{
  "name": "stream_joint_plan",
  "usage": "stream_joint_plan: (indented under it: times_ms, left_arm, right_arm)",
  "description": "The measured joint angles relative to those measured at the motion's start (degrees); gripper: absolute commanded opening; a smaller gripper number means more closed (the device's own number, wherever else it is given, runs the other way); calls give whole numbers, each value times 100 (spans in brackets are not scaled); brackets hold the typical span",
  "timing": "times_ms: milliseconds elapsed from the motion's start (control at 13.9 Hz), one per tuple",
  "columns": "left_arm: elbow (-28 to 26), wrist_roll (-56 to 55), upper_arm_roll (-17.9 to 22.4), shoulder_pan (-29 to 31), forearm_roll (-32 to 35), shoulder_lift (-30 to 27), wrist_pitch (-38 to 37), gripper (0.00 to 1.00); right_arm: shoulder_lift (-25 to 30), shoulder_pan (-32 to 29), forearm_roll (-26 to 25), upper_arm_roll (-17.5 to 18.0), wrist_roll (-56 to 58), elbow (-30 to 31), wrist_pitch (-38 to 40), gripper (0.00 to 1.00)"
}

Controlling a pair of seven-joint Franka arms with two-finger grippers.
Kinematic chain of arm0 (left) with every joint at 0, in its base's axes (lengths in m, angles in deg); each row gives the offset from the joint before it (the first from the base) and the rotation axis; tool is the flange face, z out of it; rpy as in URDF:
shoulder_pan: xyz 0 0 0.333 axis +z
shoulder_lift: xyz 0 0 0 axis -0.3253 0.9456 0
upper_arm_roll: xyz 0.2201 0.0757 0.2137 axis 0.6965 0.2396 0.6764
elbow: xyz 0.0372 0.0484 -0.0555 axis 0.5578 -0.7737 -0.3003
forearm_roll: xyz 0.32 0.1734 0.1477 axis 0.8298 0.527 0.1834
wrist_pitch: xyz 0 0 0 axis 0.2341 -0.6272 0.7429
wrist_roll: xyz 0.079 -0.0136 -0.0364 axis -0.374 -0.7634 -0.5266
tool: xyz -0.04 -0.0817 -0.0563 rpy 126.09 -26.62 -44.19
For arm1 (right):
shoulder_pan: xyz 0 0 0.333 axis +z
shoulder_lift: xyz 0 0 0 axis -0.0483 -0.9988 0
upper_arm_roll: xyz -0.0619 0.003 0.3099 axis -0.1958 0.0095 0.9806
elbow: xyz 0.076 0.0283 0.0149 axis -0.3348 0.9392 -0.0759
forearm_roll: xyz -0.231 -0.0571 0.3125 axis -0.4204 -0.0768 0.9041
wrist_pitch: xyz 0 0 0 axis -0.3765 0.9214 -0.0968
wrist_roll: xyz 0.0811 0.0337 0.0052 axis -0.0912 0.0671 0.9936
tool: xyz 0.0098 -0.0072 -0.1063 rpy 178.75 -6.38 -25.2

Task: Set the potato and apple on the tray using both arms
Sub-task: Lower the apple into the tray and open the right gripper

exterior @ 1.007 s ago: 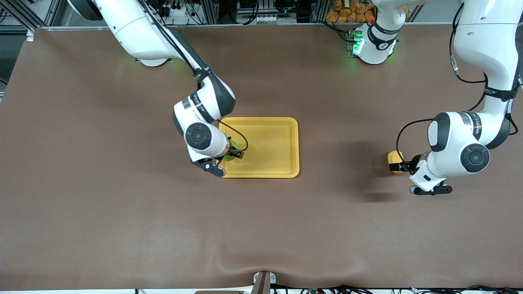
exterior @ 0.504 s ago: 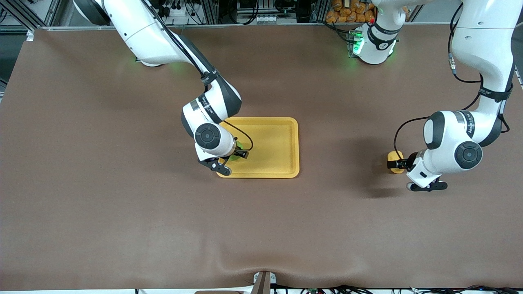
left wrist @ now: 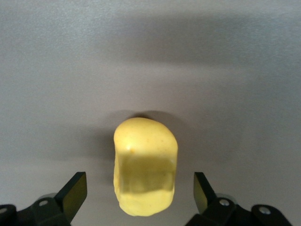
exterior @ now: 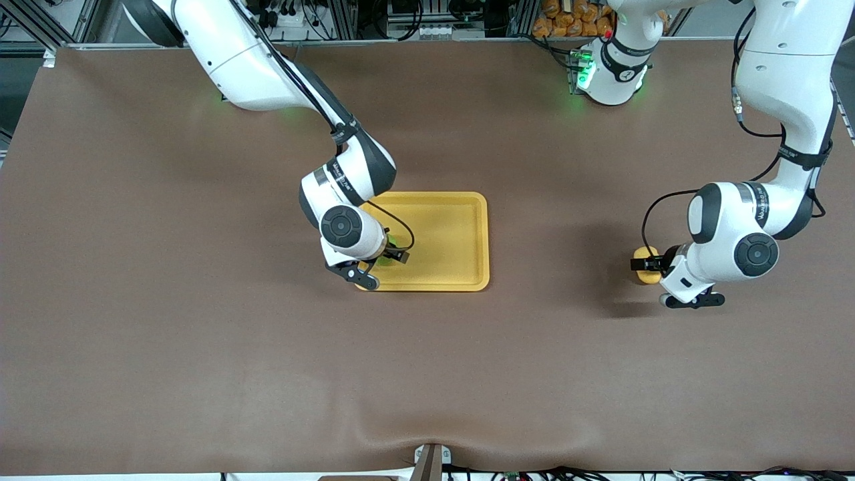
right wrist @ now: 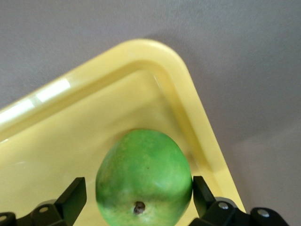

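Since a second ago the right arm has slid a little further over the shallow rectangular yellow plastic tray (exterior: 441, 230), and the left arm has eased in toward the middle of the table, its wrist now lower over the brown table cover (exterior: 200, 347). Taking the tray as a clock face seen from the front camera, the right gripper (exterior: 387, 256) sits over its seven o'clock corner, with the small round bright-green apple (right wrist: 144, 178) lying in the tray between its fingers (right wrist: 71, 197); the jaws stand apart, a sliver of gap showing on each side of the fruit, so nothing is clamped. At about three o'clock from the tray, well apart from it and toward the left arm's end of the table, the small oblong yellow-orange potato (left wrist: 145, 165) lies on the cover. The left gripper (exterior: 649, 264) is over it with jaws spread wide, both fingers (left wrist: 73, 192) clear of the potato's sides.
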Motion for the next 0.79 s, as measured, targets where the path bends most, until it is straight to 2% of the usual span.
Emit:
stream_joint_plan:
  times_ms: [72,144,360,504,791]
  left_arm:
    - [-2,0,1,31,5,14,15,100]
    - [-3,0,1,49,8,26,32,90]
    - [-5,0,0,55,9,76,47,71]
    - [-5,0,-1,55,9,106,69,48]
    - [10,28,-5,54,16,109,80,14]
  right_arm:
    - [8,-7,0,-22,0,-126,196,100]
    - [19,-19,0,-43,0,-289,468,100]
    - [50,-147,0,-74,0,-793,1134,100]
    - [63,-294,0,-80,7,-955,1351,100]
    - [84,-570,-4,-101,23,-1247,1708,100]
